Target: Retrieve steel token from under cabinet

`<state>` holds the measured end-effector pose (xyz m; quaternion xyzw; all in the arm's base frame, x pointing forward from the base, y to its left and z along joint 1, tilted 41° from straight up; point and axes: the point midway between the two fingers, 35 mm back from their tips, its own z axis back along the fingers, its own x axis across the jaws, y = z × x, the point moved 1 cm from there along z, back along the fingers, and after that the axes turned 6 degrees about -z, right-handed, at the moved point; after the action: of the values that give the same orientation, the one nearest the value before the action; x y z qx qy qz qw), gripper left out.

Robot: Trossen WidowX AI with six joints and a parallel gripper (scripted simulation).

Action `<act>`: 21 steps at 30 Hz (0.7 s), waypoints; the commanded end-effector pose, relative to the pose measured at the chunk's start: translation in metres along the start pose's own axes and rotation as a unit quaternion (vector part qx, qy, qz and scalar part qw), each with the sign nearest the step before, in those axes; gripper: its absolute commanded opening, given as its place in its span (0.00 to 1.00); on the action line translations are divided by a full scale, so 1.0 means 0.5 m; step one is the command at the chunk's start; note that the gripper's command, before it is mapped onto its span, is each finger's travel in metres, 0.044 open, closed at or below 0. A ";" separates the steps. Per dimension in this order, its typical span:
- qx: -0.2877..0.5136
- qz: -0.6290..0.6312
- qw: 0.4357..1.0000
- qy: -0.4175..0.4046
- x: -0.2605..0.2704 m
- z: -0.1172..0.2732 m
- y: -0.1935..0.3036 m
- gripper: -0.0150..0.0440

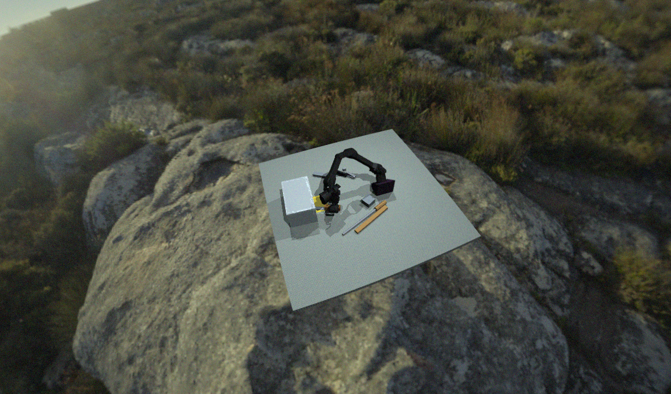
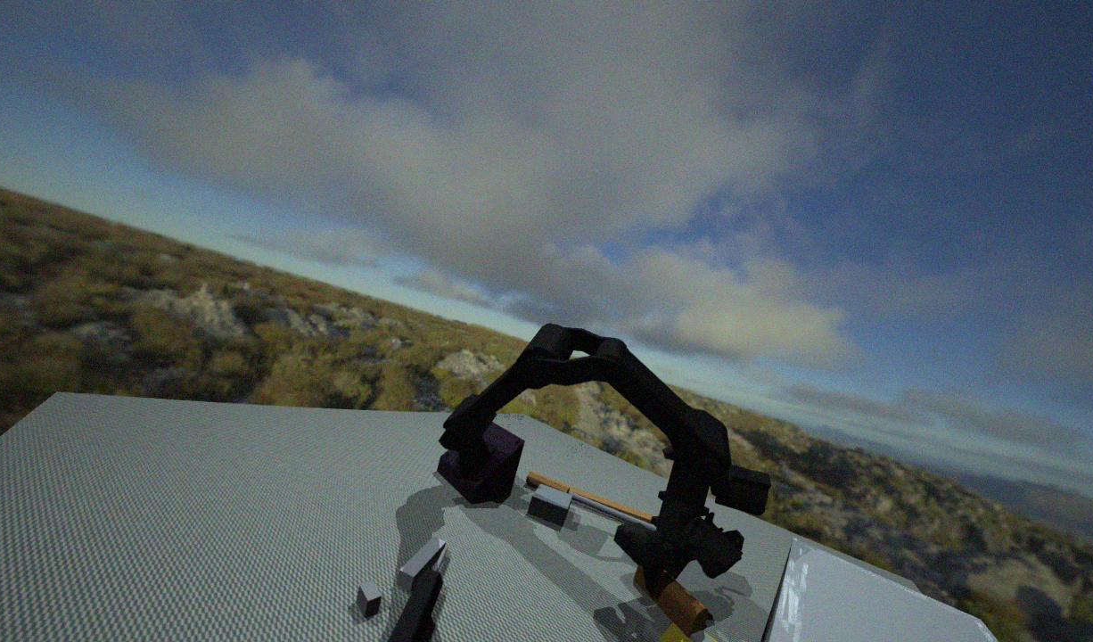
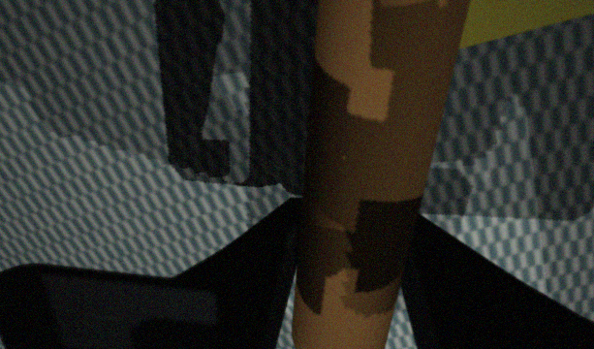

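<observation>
My gripper (image 1: 333, 209) (image 2: 653, 568) (image 3: 348, 215) is shut on an orange-brown handle (image 2: 677, 604) (image 3: 384, 145), low over the table in front of the cabinet. The pale box-shaped cabinet (image 1: 298, 196) (image 2: 869, 598) stands at the left in the top view. A thin part of the held tool seems to point toward its front; whether it reaches underneath I cannot tell. The yellow marked area (image 1: 317, 200) (image 2: 674, 635) (image 3: 534, 21) is partly visible between arm and cabinet. The steel token cannot be made out, and the vent slots are not visible.
A grey block (image 1: 368, 201) (image 2: 549, 504), a thin rod (image 1: 359, 221) with an orange handle and an orange bar (image 1: 371, 219) lie toward the arm's purple base (image 1: 382, 186) (image 2: 502, 466). A black-handled tool (image 2: 418, 608) and small grey block (image 2: 368, 598) lie on the other side.
</observation>
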<state>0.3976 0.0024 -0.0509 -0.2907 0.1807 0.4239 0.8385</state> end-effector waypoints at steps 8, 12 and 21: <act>0.001 -0.003 1.000 0.002 -0.014 -0.002 0.000 0.25; 0.001 -0.003 1.000 0.002 -0.014 -0.002 0.009 0.25; 0.001 -0.002 1.000 0.002 -0.015 -0.003 0.030 0.25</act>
<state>0.3871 0.0016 -0.0505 -0.2908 0.1803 0.4212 0.8399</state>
